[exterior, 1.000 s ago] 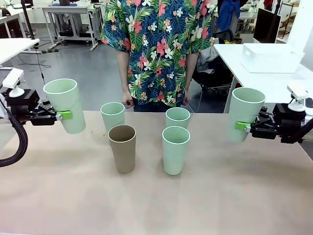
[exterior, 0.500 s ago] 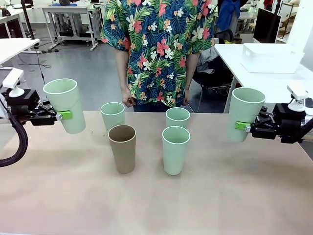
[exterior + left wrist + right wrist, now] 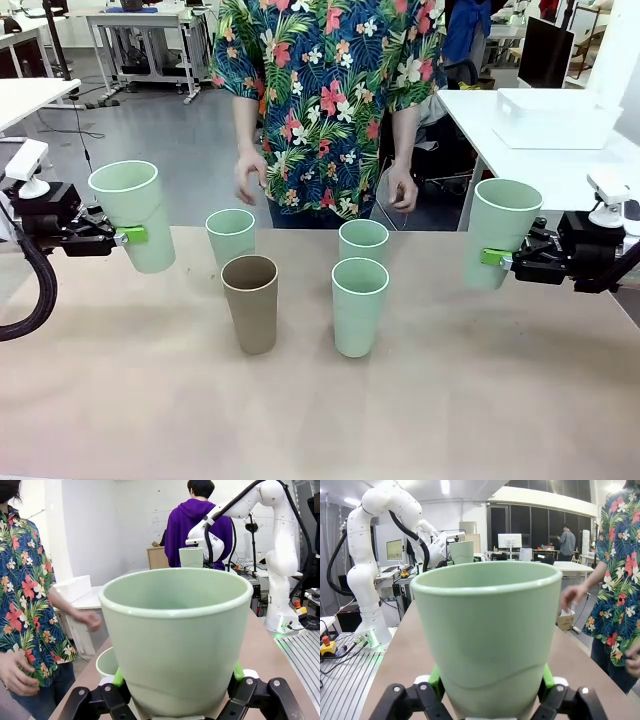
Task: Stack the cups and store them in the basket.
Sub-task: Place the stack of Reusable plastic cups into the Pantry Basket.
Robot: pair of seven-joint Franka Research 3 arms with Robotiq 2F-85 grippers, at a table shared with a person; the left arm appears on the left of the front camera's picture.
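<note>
A pale brown counter (image 3: 320,420) carries four upright cups with their mouths open to the ceiling. All are tall, tapered and matte, with no handles, and all look the same size.

Nearest the camera stands the tan-brown cup (image 3: 250,302), the only one that is not green. To its right, clearly apart from it, stands the near mint cup (image 3: 359,305), pale green with a lighter rim. Just behind the tan-brown cup and a little to its left is the back-left mint cup (image 3: 231,237); whether the two touch cannot be told. Behind the tan-brown cup and to its right is the back-right mint cup (image 3: 363,240), close behind the near mint cup.

Well to the left of the tan-brown cup, the left pincer (image 3: 130,236) holds the left-held mint cup (image 3: 133,215) in the air, mouth up and slightly tilted. Its green pads (image 3: 118,678) are closed snugly on the cup's lower wall. Well to the right of the tan-brown cup, the right pincer (image 3: 492,257) grips the right-held mint cup (image 3: 497,232) the same way, clear of the counter.

Beyond the tan-brown cup, a person in a floral shirt stands at the counter's far edge. One hand (image 3: 250,180) and the other hand (image 3: 403,190) are raised at waist height, touching nothing. Farther back and to the right, a white bin (image 3: 555,118) sits on a separate white table.
</note>
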